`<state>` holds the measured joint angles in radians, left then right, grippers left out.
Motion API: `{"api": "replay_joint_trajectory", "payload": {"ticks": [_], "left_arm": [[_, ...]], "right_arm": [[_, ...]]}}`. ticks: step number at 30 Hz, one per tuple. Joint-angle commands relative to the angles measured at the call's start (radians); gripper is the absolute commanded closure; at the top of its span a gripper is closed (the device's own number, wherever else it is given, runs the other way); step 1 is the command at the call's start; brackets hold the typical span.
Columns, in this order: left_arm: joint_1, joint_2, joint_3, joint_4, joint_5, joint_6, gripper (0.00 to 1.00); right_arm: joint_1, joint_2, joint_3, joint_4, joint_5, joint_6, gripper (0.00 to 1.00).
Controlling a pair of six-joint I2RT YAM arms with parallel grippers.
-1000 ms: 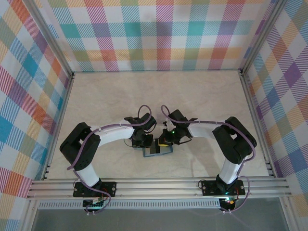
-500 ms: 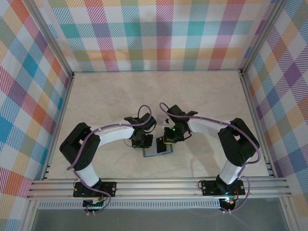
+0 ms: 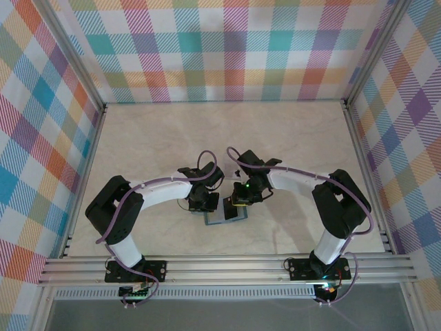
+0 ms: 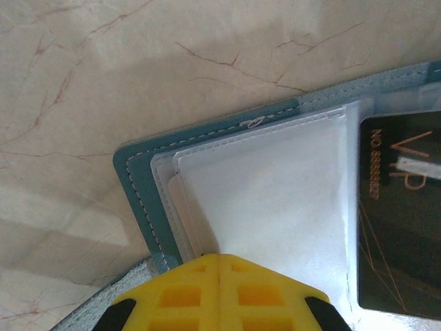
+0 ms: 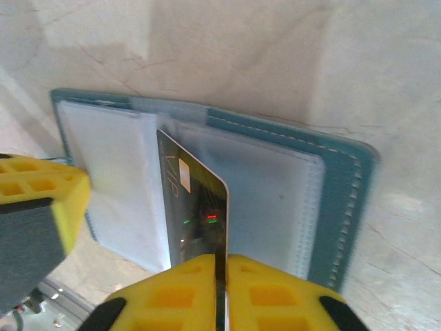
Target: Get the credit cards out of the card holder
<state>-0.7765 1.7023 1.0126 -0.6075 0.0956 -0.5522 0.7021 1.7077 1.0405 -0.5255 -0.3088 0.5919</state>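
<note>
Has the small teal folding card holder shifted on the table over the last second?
No. The card holder lies just as far from the near metal rail as before, with the same orientation.

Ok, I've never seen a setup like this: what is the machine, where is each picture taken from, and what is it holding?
These are two robot arms, left and right, bolted at the near edge of a marbled table. The top picture looks down from above; the other two come from a camera on each wrist. A teal card holder lies open between the arms. The left pincer, shut, sits on its clear sleeve. The right pincer pinches a dark card marked VIP, standing on edge over the holder.
</note>
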Motion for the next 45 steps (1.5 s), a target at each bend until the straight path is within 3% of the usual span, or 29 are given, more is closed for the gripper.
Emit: {"api": "replay_joint_trajectory", "payload": {"ticks": [1, 8, 12, 20, 30, 37, 45], "left_arm": [[-0.006, 0.012, -0.024, -0.069, -0.035, 0.02, 0.98], [-0.006, 0.014, -0.021, -0.068, -0.03, 0.02, 0.98], [-0.005, 0.013, -0.022, -0.07, -0.031, 0.022, 0.98], [-0.004, -0.007, -0.016, -0.068, -0.032, 0.018, 0.97], [-0.003, -0.045, 0.032, -0.058, -0.031, 0.01, 0.87], [0.012, -0.11, 0.023, -0.036, -0.025, -0.014, 0.82], [0.067, -0.189, -0.029, -0.02, -0.008, -0.029, 0.8]], "right_arm": [[0.01, -0.02, -0.031, 0.089, -0.079, 0.055, 0.83], [0.011, -0.022, -0.052, 0.133, -0.102, 0.086, 0.82], [0.011, -0.032, -0.06, 0.135, -0.098, 0.086, 0.89], [0.01, -0.087, 0.002, -0.045, 0.043, 0.009, 0.91], [-0.013, -0.182, 0.072, -0.121, 0.163, -0.093, 0.93], [-0.059, -0.174, 0.157, -0.107, 0.168, -0.438, 0.97], [-0.068, -0.092, 0.291, -0.123, 0.376, -0.951, 1.0]]}}
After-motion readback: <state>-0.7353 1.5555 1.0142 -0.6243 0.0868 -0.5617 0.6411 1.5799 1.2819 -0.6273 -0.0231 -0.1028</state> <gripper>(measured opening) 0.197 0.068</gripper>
